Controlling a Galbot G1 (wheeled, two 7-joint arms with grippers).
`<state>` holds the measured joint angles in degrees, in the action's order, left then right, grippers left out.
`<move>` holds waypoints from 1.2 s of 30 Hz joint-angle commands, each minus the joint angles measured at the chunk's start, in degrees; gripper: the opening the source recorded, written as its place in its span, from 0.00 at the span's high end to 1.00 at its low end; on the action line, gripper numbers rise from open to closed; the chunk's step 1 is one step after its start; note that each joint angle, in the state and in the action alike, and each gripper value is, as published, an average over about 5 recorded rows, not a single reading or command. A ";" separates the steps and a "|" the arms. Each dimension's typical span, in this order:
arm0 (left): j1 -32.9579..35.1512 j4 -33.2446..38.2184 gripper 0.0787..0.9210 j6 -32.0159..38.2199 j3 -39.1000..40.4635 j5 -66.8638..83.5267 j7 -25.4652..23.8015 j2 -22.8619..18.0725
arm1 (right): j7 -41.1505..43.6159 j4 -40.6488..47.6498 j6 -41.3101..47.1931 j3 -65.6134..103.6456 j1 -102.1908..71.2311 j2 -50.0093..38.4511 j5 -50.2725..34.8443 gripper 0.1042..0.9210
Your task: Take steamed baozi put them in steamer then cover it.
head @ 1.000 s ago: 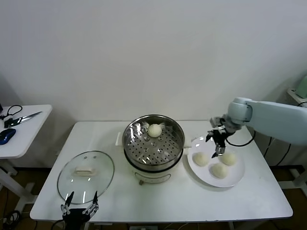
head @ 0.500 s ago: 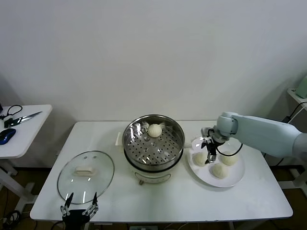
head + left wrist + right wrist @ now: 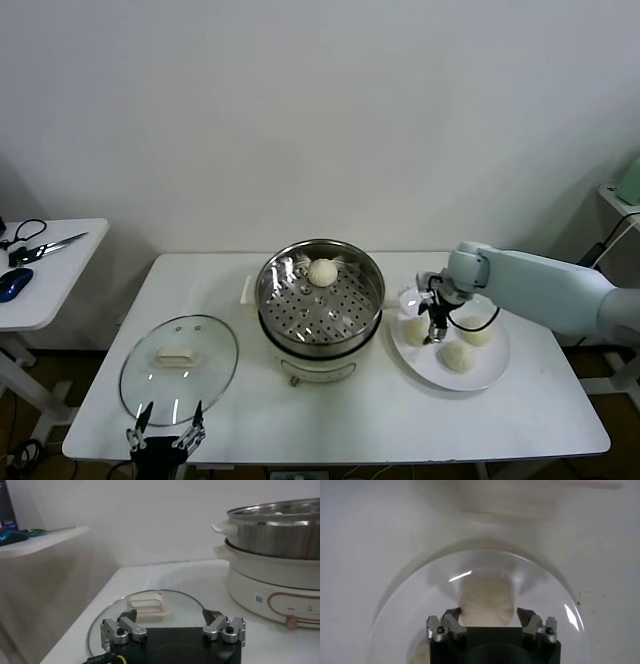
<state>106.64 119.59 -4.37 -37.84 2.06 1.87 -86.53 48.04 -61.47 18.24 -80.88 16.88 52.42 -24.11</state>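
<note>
The steamer (image 3: 272, 305) stands mid-table with one baozi (image 3: 322, 271) on its perforated tray. On the white plate (image 3: 492, 372) to its right lie three more baozi. My right gripper (image 3: 432, 328) is down over the leftmost one (image 3: 412, 331). In the right wrist view its open jaws (image 3: 489, 618) straddle that bun (image 3: 486, 599), one finger at its side, the other a sliver off. The glass cover (image 3: 205, 380) lies flat at the front left. My left gripper (image 3: 166, 436) waits open at its near edge, also seen as (image 3: 172, 626) before the cover's handle (image 3: 146, 604).
A small side table (image 3: 60, 300) at the left carries scissors (image 3: 48, 245) and a blue mouse (image 3: 14, 283). The steamer's base (image 3: 270, 592) rises close to the cover. Bare tabletop (image 3: 420, 420) lies in front of the steamer and plate.
The right arm swung left and down from between the buns onto the leftmost bun, and its jaws have narrowed around it. The left arm has not moved.
</note>
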 commanded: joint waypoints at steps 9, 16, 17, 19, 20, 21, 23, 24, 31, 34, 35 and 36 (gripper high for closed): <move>0.38 0.14 0.12 0.24 0.09 -0.22 0.09 -0.10 | 1.99 2.03 -1.41 2.48 -0.61 0.24 2.52 0.26; 0.36 0.07 0.12 0.32 0.03 -0.25 0.14 -0.15 | 7.06 0.52 -5.39 0.54 7.46 -1.76 2.83 0.27; 0.36 -0.01 0.12 0.38 0.02 -0.24 0.16 -0.13 | 7.91 0.06 -6.03 -0.38 9.34 -2.12 2.03 0.27; 0.37 -0.18 0.12 0.50 0.02 -0.26 0.21 -0.11 | 9.41 -1.15 -7.11 -2.14 13.08 -2.83 0.16 0.27; 0.40 -0.22 0.12 0.55 0.05 -0.27 0.22 -0.09 | 10.18 -1.89 -7.66 -3.20 15.47 -3.17 -1.00 0.27; 0.44 -0.21 0.12 0.59 0.08 -0.28 0.22 -0.09 | 10.95 -2.55 -8.26 -4.33 18.27 -3.46 -2.22 0.27; 0.56 -0.12 0.12 0.57 0.12 -0.29 0.21 -0.02 | 12.71 -3.57 -9.54 -7.13 24.23 -3.63 -4.64 0.27; 0.61 -0.06 0.12 0.55 0.12 -0.29 0.20 0.04 | 13.61 -3.90 -10.16 -8.55 27.32 -3.55 -5.89 0.27; 0.52 -0.01 0.12 0.55 0.17 -0.31 0.18 0.47 | 18.16 -4.43 -11.63 -10.31 41.53 -0.45 -14.25 0.27; 0.52 0.03 0.12 0.61 0.26 -0.27 0.18 0.55 | 18.26 -6.21 -10.54 -8.12 44.46 1.49 -18.39 0.27; 0.52 0.04 0.12 0.62 0.29 -0.26 0.18 0.61 | 17.90 -7.17 -9.87 -7.35 44.88 2.19 -19.75 0.27; 0.52 0.08 0.12 0.63 0.31 -0.26 0.17 0.69 | 17.42 -8.37 -9.09 -6.61 44.91 2.82 -20.87 0.27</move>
<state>107.09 119.83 -3.79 -37.53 1.80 2.04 -85.68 62.53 -66.91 9.50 -87.33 50.15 52.99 -36.78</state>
